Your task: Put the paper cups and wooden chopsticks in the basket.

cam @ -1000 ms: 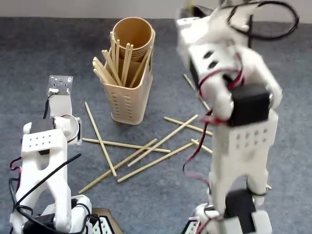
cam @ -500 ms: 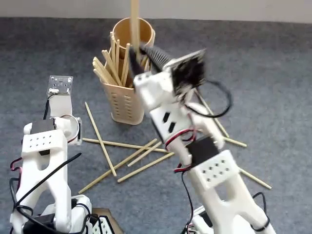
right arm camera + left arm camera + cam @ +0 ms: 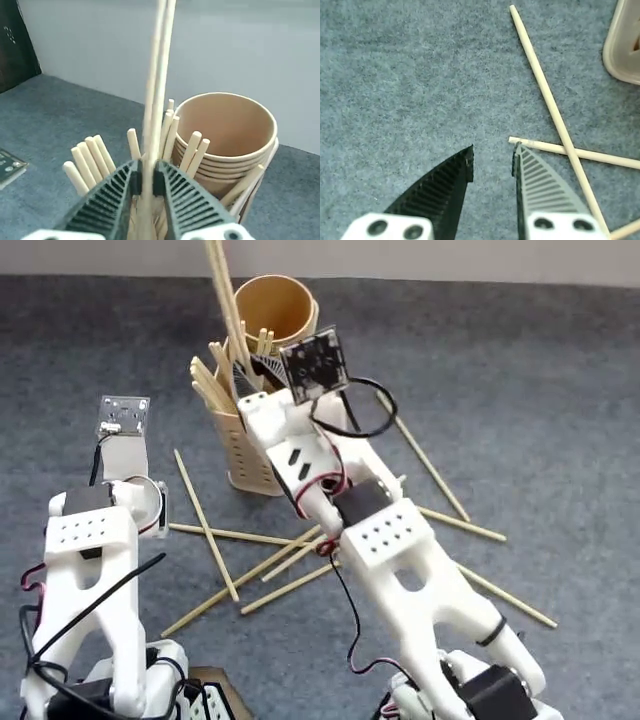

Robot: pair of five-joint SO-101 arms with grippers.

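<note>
pair of held chopsticks [image 3: 159, 75] clamped in right gripper [image 3: 147, 172], long axis near vertical, upper ends rising well above the gripper, lower ends hidden below the jaws. basket [image 3: 255, 465] mouth sits right under the gripper, stacked paper cups [image 3: 225, 125] in it just beyond. next move looks like a straight lower-and-release. remaining loose chopsticks [image 3: 300, 560] lie flat on the desk [image 3: 560, 420]; two cross just ahead of the left gripper [image 3: 492, 155], jaws apart and empty, so left arm is nearer those

Matt wood chopsticks [image 3: 206, 525]; smooth plastic basket [image 3: 255, 458]; rough cloth table [image 3: 560, 390].
</note>
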